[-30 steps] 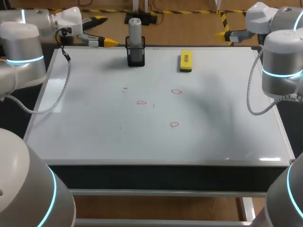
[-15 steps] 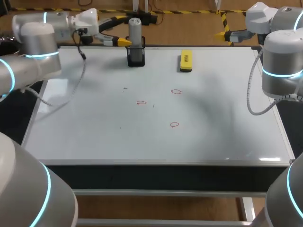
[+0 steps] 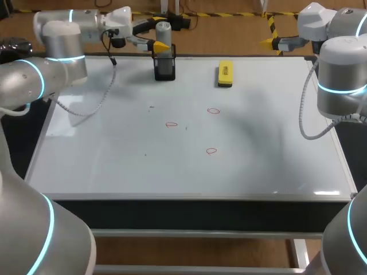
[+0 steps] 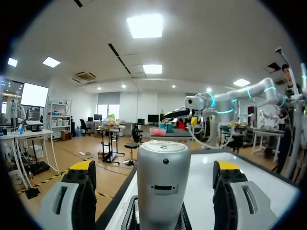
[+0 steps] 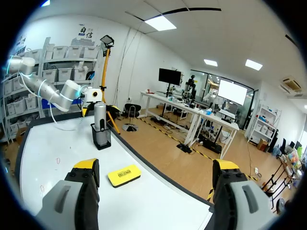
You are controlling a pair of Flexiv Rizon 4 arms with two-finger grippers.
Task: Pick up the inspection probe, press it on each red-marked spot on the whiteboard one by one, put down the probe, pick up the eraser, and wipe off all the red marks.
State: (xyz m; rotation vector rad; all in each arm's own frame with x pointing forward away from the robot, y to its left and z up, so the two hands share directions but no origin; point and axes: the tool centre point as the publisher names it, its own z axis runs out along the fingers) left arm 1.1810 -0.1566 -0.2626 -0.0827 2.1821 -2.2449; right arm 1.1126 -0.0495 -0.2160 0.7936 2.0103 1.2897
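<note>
Silver arms (image 3: 338, 80), cyan rings (image 3: 342, 89), grey cables (image 3: 307, 123), yellow-tipped grippers (image 5: 156, 165).

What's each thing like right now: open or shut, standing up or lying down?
Left gripper: open, one finger on each side of the probe, not touching it.
Right gripper: open, holding nothing.
Probe: upright in its holder.
Eraser: lying flat on the whiteboard.
Red marks: three, not wiped.

Brown floor (image 3: 229, 31) fills the top of the frame beyond the table (image 3: 172, 198), crossed by yellow-and-black tape (image 3: 270, 24) at upper right. Bright ceiling panels (image 4: 144, 25) light the room, and its walls (image 5: 139, 55) are white.
</note>
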